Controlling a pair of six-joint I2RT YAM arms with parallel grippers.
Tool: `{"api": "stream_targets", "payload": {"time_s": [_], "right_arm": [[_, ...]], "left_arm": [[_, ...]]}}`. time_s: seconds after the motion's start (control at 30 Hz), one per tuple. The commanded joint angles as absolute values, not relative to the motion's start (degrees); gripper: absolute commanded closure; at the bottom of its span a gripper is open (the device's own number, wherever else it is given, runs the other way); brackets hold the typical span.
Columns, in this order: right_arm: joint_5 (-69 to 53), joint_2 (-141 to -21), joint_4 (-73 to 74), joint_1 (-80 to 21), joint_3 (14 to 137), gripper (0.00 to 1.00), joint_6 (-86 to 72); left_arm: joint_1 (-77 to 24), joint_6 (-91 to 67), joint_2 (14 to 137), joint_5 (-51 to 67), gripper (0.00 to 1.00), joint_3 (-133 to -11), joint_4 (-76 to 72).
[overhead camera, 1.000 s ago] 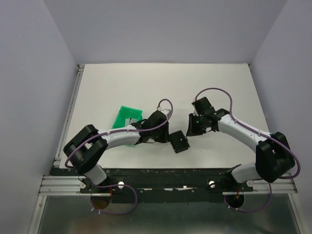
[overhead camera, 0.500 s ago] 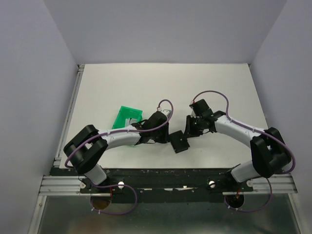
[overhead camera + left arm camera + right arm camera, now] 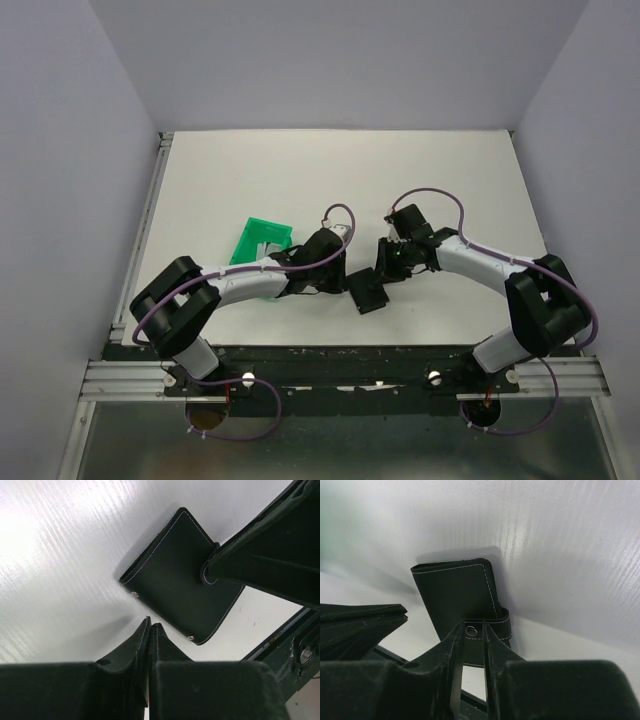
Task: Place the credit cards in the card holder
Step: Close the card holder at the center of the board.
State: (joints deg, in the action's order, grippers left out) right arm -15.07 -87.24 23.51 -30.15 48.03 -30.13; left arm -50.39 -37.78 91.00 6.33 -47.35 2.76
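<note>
Both low, close together: left end effector [image 3: 149, 623] closed, right end effector [image 3: 471, 631] narrowly open.

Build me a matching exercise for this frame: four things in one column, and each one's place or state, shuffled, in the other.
Things
1. card holder
2. green bin
3. left gripper
4. right gripper

Place or state
A. shut on nothing
B. folded, lying flat on the table
C. partly hidden behind the left arm
D. slightly open at the card holder's studded strap

Pairs: 1-B, 2-C, 3-A, 4-D
</note>
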Motion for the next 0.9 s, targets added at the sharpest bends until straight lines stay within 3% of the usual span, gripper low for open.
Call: {"api": "stream_targets", "payload": {"time_s": [0.0, 0.87], "right_arm": [[-17.75, -88.24, 21.71, -30.24, 47.02, 0.71, -30.94], [-13.89, -89.47, 25.66, -31.64, 48.87, 0.73, -30.15]], "left_arm": [[-50.71, -37.71, 89.56, 4.92, 0.88, -47.99, 3.25], [-50.71, -37.71, 89.47, 5.45, 0.88, -48.08, 2.99]]}}
